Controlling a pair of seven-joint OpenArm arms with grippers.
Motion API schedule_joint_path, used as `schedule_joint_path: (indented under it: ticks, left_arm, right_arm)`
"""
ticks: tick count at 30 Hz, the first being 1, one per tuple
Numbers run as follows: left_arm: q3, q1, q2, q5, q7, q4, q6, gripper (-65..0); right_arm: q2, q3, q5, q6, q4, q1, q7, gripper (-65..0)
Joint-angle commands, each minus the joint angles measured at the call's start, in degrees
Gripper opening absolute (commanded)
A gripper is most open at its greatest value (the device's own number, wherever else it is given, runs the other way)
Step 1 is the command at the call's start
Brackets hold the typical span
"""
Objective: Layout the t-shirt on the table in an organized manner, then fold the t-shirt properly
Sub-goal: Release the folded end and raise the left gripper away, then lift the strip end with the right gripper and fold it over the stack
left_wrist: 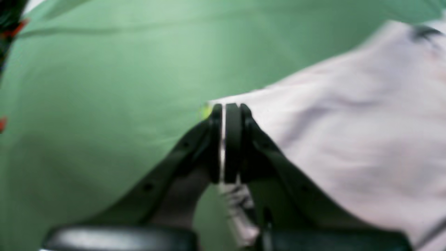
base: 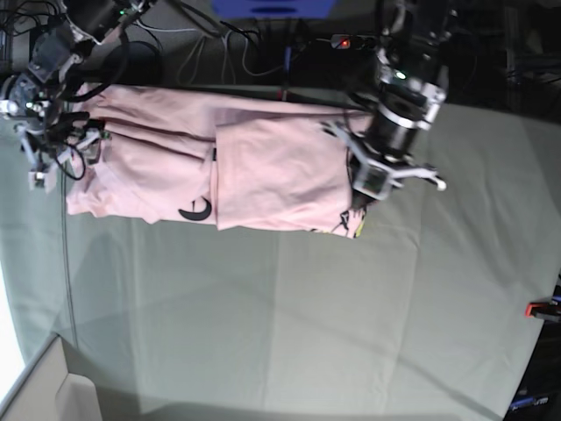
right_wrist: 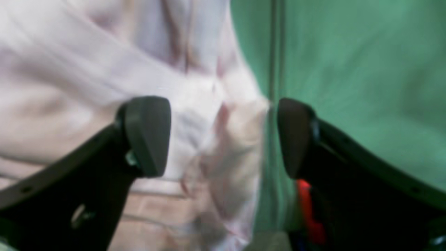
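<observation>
A: Where is the t-shirt [base: 237,167] found?

B: It is spread along the far side of the tabletop [base: 289,316], plain pink side mostly up. One portion is folded over the middle, and a bit of black lettering is exposed beside that fold.

A: How is the left claw [left_wrist: 226,115] seen?

B: Its jaws are pressed together on an edge of the t-shirt [left_wrist: 348,132], and a thin strip of pale fabric is pinched between the pads. In the base view it is placed at the shirt's right end.

A: And the right claw [right_wrist: 223,136]?

B: Its jaws are spread wide. Bunched pink cloth [right_wrist: 195,122] is seen between them, but nothing is gripped. In the base view this claw [base: 53,153] is located at the shirt's left end.
</observation>
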Motion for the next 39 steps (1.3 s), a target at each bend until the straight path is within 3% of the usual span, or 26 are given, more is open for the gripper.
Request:
schedule_joint_path:
  ticks: [1, 9, 15, 20, 25, 30, 35, 39]
  left_arm:
    - [-1.77, -0.03, -0.29, -1.76, -1.23, 0.69, 0.20, -63.5]
    - [-11.53, 0.05, -4.51, -18.11, -0.97, 0.60, 0.20, -63.5]
    - [-14.25, 0.14, -6.35, -21.37, -0.97, 0.60, 0.20, -63.5]
    - [-16.01, 0.14, -6.09, -21.46, -0.97, 0.60, 0.20, -63.5]
    - [-16.45, 0.14, -6.35, -21.46, -0.97, 0.60, 0.20, -63.5]
    - [-18.56, 0.58, -6.09, -21.46, -0.97, 0.60, 0.20, -63.5]
    - [-20.14, 1.37, -6.35, -21.37, -0.97, 0.60, 0.20, -63.5]
    - [-22.17, 2.16, -6.44, -21.28, -0.97, 0.60, 0.20, -63.5]
  right_arm:
    - [1.36, -0.07, 0.66, -0.12, -0.16, 0.72, 1.32, -16.9]
    - [1.27, -0.16, 0.66, -0.12, -4.21, 0.72, 1.50, -17.2]
    - [1.09, -0.16, 0.84, -0.12, -4.56, 0.64, 1.14, -19.8]
    - [0.04, -0.16, 0.84, -0.12, -4.65, 0.64, 1.06, -36.9]
    - [-1.11, -0.25, 0.75, -0.12, -4.47, 0.37, 1.06, -65.0]
    - [-1.90, -0.25, 0.66, -0.12, 0.10, 0.11, 1.06, -65.0]
    - [-5.15, -0.25, 0.75, -0.12, 9.86, -0.95, 1.06, -65.0]
    - [-5.84, -4.12, 0.84, -0.12, 17.68, -2.70, 1.06, -65.0]
